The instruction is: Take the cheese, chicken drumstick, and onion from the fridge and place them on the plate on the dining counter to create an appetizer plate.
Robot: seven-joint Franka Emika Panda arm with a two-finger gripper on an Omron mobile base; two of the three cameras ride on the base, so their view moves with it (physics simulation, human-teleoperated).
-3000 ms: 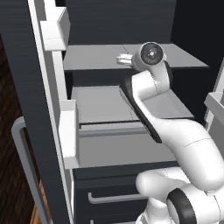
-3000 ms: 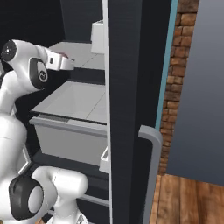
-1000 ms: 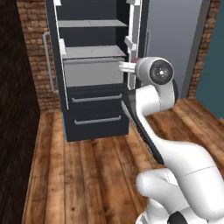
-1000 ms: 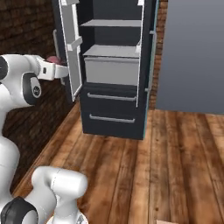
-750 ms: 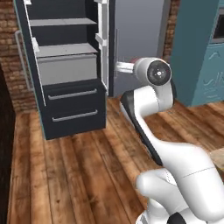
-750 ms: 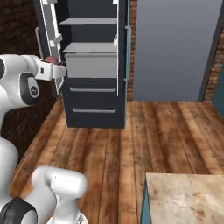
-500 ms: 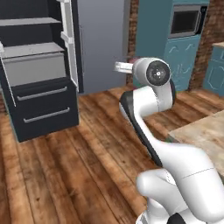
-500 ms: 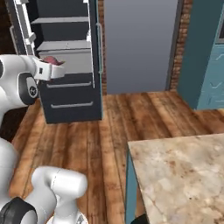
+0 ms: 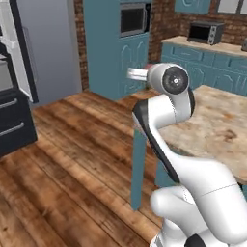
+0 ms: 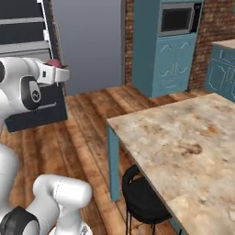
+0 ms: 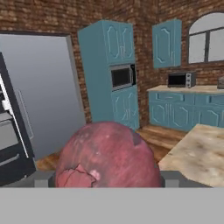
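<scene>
The pinkish-red onion (image 11: 107,155) bulks large in the hand view, held between the fingers of my gripper (image 11: 107,180), which is shut on it. From the right base view the onion (image 10: 54,62) peeks out at the gripper (image 10: 58,73), held high at the left, short of the dining counter (image 10: 183,137). In the left base view the gripper (image 9: 136,74) points left, with the beige marbled dining counter (image 9: 217,125) to its right. The dark fridge (image 9: 12,113) (image 10: 27,27) (image 11: 8,144) stands behind at the left. The cheese, chicken drumstick and plate are out of view.
A tall teal cabinet with a built-in microwave (image 9: 132,19) (image 10: 176,20) stands ahead. A toaster oven (image 9: 205,33) sits on the counter along the brick wall. A black stool (image 10: 142,197) is tucked under the dining counter. Wooden floor (image 9: 72,159) lies between fridge and counter.
The whole picture has swung away from the fridge toward the dining counter, so the base has moved. The onion stays in the shut gripper.
</scene>
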